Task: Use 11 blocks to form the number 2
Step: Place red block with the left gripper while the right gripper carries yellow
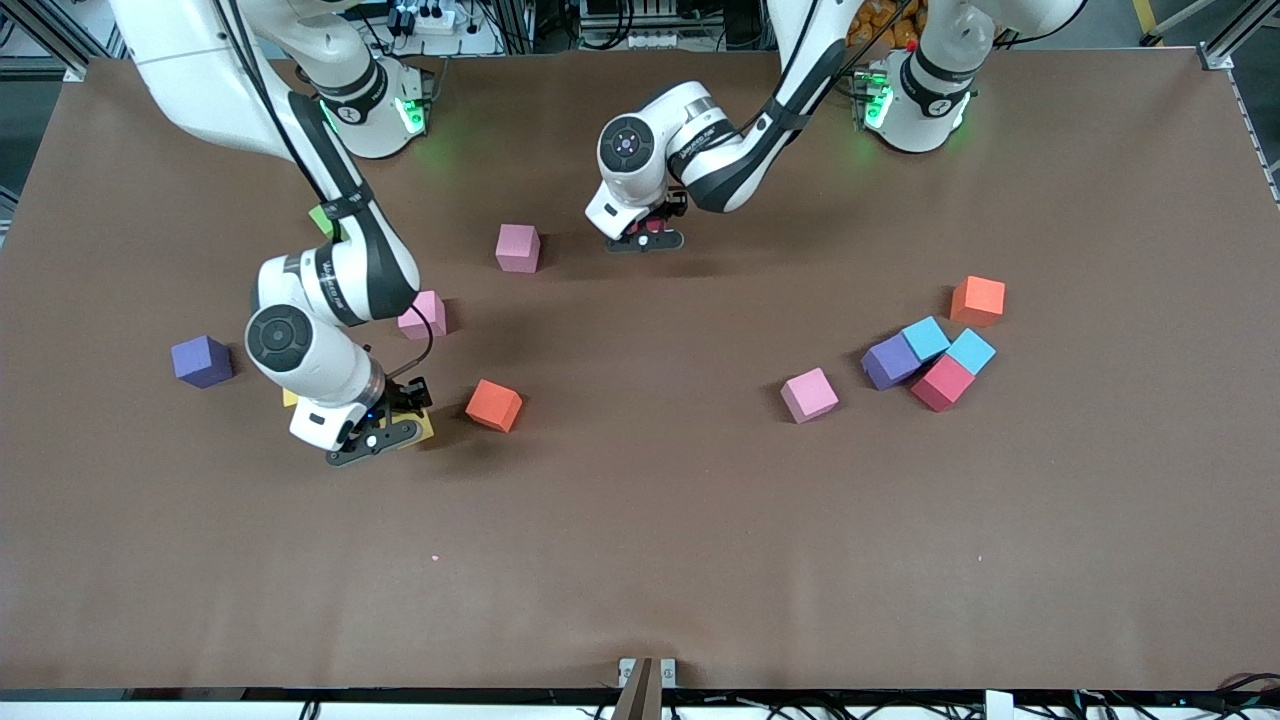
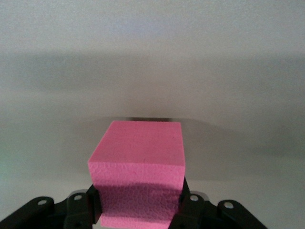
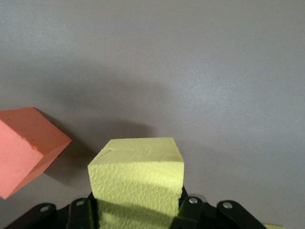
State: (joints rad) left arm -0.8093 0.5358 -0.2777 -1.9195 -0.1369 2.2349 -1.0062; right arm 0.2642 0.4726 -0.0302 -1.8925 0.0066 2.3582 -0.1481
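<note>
My right tool [image 1: 395,425] is clamped on a small matte yellow foam cube [image 3: 138,179], low over the brown surface [image 1: 640,560] toward the right arm's end, with an orange foam cube [image 1: 494,405] just beside it. My left tool [image 1: 648,235] is clamped on a matte foam cube that looks pink [image 2: 138,176] in its wrist view and darker red from the front, up near the edge where the bases stand. No digit is laid yet: the other cubes lie loose, a purple, two light blue and a red one bunched together [image 1: 925,362] toward the left arm's end, single pink ones [image 1: 518,247] apart. The foam sits deep between my pads, so I judge slipping unlikely; my worry is the orange neighbour, which I could knock if I swing the yellow cube sideways before lifting. Both arms heading for one spot could also collide.
</note>
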